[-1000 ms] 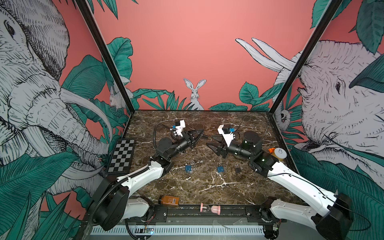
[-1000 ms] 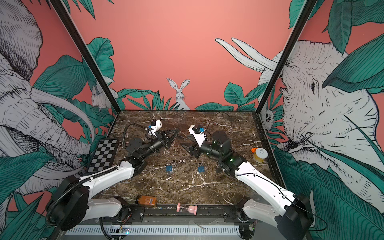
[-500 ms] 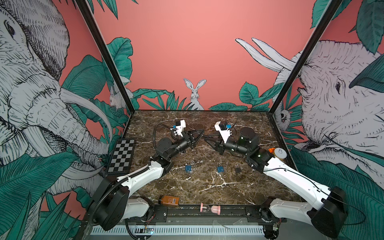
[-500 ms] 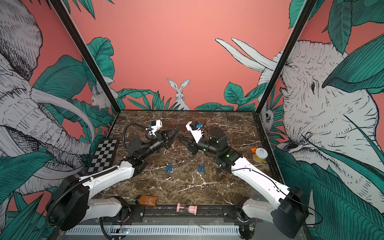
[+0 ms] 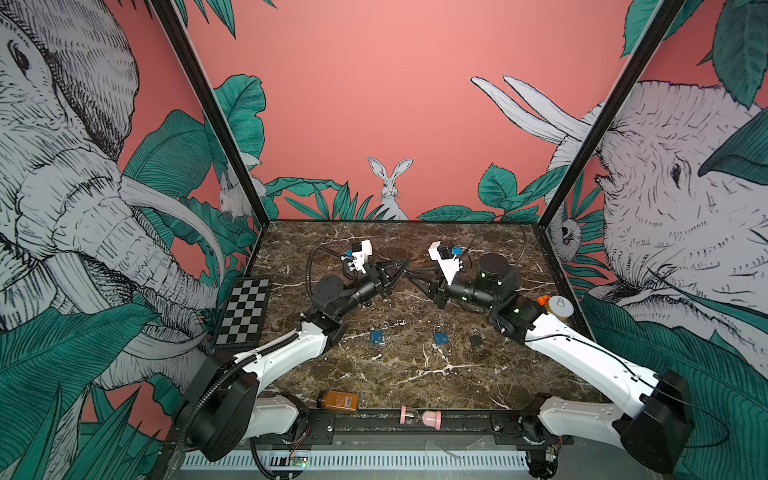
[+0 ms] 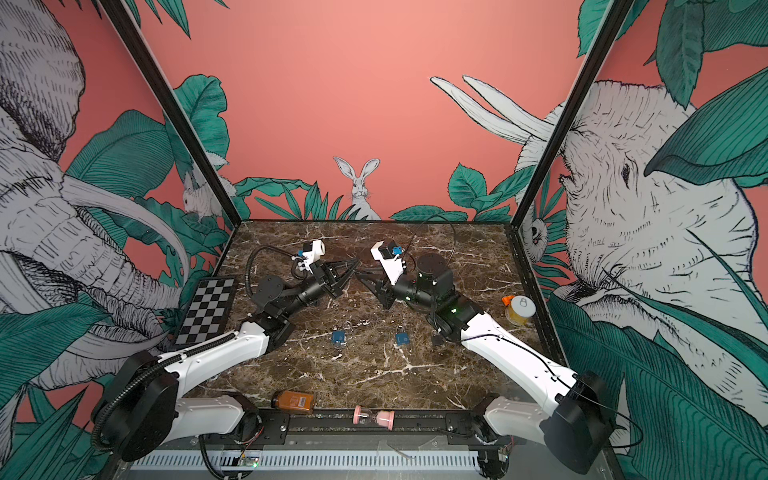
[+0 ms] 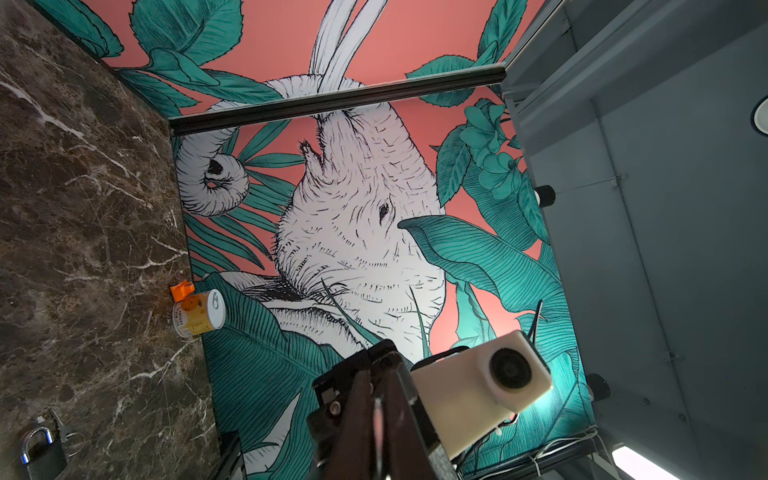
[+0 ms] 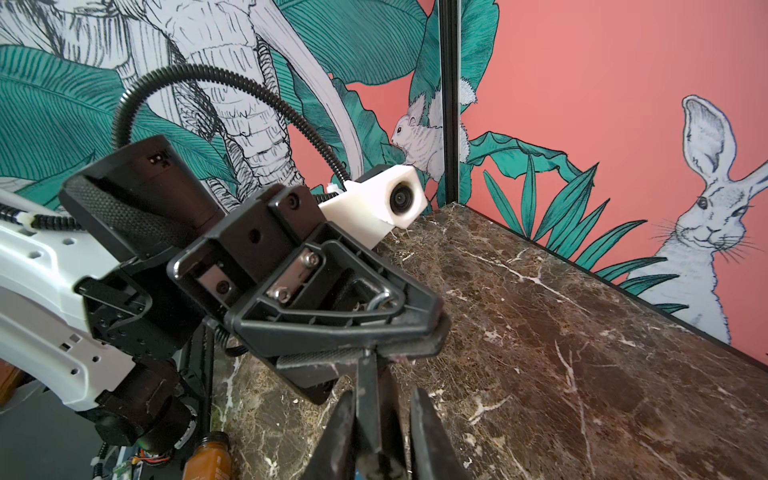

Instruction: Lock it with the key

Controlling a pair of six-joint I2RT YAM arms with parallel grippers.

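The near edge of the counter (image 5: 415,376) is a glossy brown slab veined with white like marble. An amber bottle (image 5: 338,401) lies on its side there, near a pink hourglass (image 5: 420,417) that has also tipped over.

Past them, three small boxy locks lie flat and apart: a blue padlock (image 5: 377,337), a second blue padlock (image 5: 440,338) and a black padlock (image 5: 476,337). A stiff black-and-white checkerboard (image 5: 245,311) sits at the left edge. A round yellow jar (image 5: 559,306) with a white lid stands by the right wall.

Further back, the arms meet tip to tip above the counter. The left end effector (image 5: 402,266) is clamped tight on a flat dark key (image 8: 369,374). It sticks out from those tips into the right end effector (image 8: 384,399). Its fingers stand narrow on either side of the key, but a slit remains by one of them, so I cannot tell whether they pinch it.

A second ago the right end effector hung lower, apart from the left, with its fingers wider. It has since edged closer and narrowed. The left arm and the things on the counter are unchanged.
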